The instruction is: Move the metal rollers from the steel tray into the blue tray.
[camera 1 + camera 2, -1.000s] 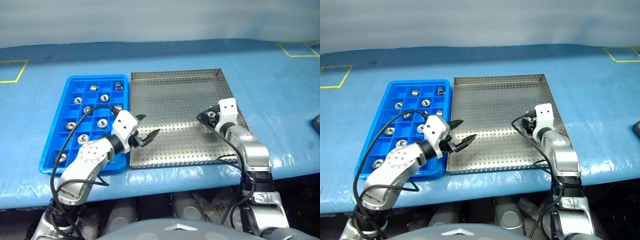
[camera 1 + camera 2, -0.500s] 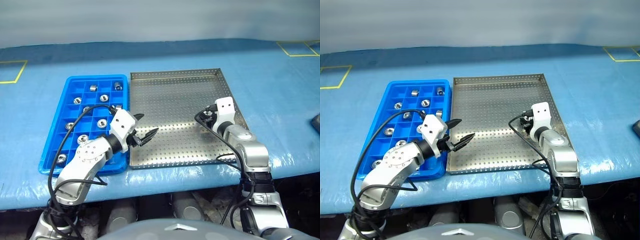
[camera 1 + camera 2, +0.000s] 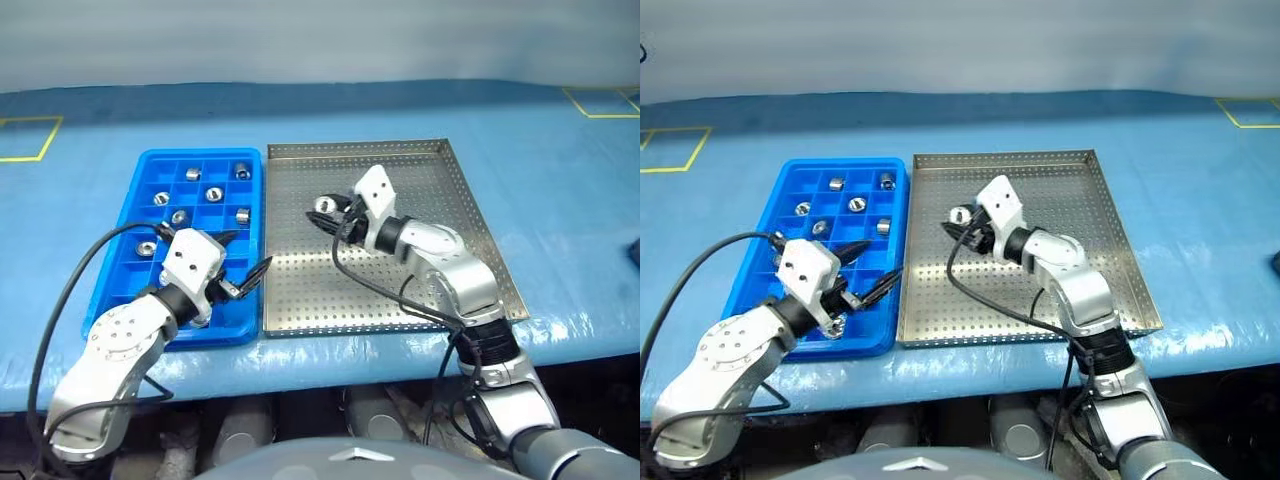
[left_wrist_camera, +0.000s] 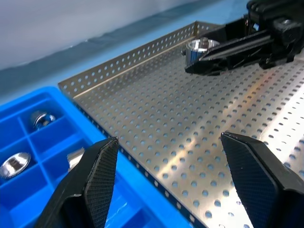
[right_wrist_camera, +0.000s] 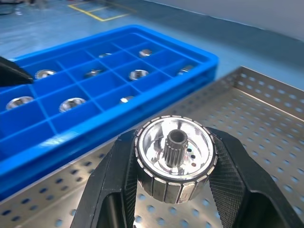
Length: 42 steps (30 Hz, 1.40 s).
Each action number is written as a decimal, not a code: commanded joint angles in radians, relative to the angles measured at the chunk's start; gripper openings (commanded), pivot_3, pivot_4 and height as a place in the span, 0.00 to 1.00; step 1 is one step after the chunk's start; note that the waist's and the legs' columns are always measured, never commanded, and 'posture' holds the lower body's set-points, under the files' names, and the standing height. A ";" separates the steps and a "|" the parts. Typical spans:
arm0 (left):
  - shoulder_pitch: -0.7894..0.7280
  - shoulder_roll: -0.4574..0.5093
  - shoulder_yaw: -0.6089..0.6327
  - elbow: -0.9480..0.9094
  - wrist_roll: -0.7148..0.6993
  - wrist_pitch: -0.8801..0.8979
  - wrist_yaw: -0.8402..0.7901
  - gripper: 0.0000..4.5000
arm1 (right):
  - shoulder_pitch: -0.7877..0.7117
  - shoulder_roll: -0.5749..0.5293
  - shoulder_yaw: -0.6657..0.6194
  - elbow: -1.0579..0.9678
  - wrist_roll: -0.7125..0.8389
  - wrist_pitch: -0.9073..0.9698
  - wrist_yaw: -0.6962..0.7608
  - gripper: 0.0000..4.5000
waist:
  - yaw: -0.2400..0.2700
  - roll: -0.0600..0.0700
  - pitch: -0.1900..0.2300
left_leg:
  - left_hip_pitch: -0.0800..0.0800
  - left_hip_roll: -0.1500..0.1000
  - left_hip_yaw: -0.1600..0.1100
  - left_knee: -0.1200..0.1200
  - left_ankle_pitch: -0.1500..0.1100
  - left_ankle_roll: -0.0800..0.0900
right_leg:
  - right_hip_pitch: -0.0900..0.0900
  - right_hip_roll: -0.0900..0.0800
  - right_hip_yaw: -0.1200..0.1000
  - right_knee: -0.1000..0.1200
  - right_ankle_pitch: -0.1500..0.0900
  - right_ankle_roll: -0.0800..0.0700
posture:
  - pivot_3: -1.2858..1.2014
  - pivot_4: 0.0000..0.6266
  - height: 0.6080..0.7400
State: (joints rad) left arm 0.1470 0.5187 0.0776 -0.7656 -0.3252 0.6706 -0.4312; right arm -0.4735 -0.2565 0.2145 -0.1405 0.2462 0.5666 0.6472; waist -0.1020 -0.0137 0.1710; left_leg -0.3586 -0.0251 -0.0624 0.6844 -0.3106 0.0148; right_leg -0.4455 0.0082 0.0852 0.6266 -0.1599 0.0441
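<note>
The right claw (image 3: 328, 212) is clamped on one metal roller (image 5: 174, 164), holding it above the perforated floor of the steel tray (image 3: 440, 250), towards that tray's side nearest the blue tray (image 3: 140, 205). The left claw (image 3: 243, 275) is spread wide and holds nothing, hanging over the blue tray's near right corner beside the steel tray's rim. Other metal rollers (image 3: 214, 194) lie in separate compartments of the blue tray on the blue table (image 3: 560, 180).

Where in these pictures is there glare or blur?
Left wrist view: bright glare streaks on the perforated steel tray floor. Right wrist view: the shiny metal roller is sharp, the blue plastic tray behind slightly soft.
</note>
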 commanded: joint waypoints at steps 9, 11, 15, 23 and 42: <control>0.188 0.006 0.244 -0.163 0.001 0.061 0.069 0.83 | -0.123 0.130 0.173 0.094 0.006 -0.054 0.129 0.38 | 0.058 0.000 0.000 | -0.001 0.000 -0.006 0.000 0.000 -0.001 | 0.000 -0.002 -0.007 0.000 -0.001 -0.003 | 0.55 0.24 1.00; 0.215 0.004 0.269 -0.180 -0.002 0.065 0.069 0.83 | -0.129 0.149 0.194 0.127 -0.002 -0.061 0.138 0.38 | 0.067 0.000 0.000 | -0.002 0.000 -0.008 0.000 0.001 -0.002 | 0.000 -0.002 -0.008 0.000 -0.002 -0.004 | 0.55 0.24 1.00; 0.240 -0.003 0.284 -0.199 -0.009 0.067 0.070 0.83 | -0.131 0.171 0.226 0.193 -0.028 -0.071 0.146 0.38 | 0.084 0.000 0.000 | -0.002 -0.001 -0.013 -0.001 0.002 -0.004 | 0.001 -0.003 -0.014 0.000 -0.003 -0.006 | 0.56 0.24 1.00; 0.235 -0.010 0.253 -0.200 -0.010 0.067 0.077 0.83 | -0.134 0.189 0.224 0.272 -0.060 -0.069 0.134 0.38 | 0.090 0.000 0.000 | -0.002 0.000 -0.016 -0.001 0.003 -0.007 | 0.001 -0.002 -0.017 0.001 -0.004 -0.007 | 0.56 0.24 1.00; 0.011 -0.063 0.063 -0.065 0.027 0.010 0.110 0.83 | -0.024 0.123 -0.067 0.038 -0.003 -0.071 -0.056 0.61 | 0.087 0.000 0.000 | -0.003 -0.001 -0.017 -0.001 0.004 -0.008 | 0.002 -0.003 -0.018 0.000 -0.003 -0.007 | 0.52 0.24 1.00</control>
State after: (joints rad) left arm 0.1808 0.4620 0.1491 -0.8450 -0.3214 0.7147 -0.3353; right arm -0.5147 -0.1010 0.1985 -0.0443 0.2123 0.4657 0.5862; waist -0.0147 -0.0137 0.1706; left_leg -0.3613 -0.0266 -0.0789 0.6831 -0.3071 0.0072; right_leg -0.4432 0.0053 0.0680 0.6270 -0.1633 0.0375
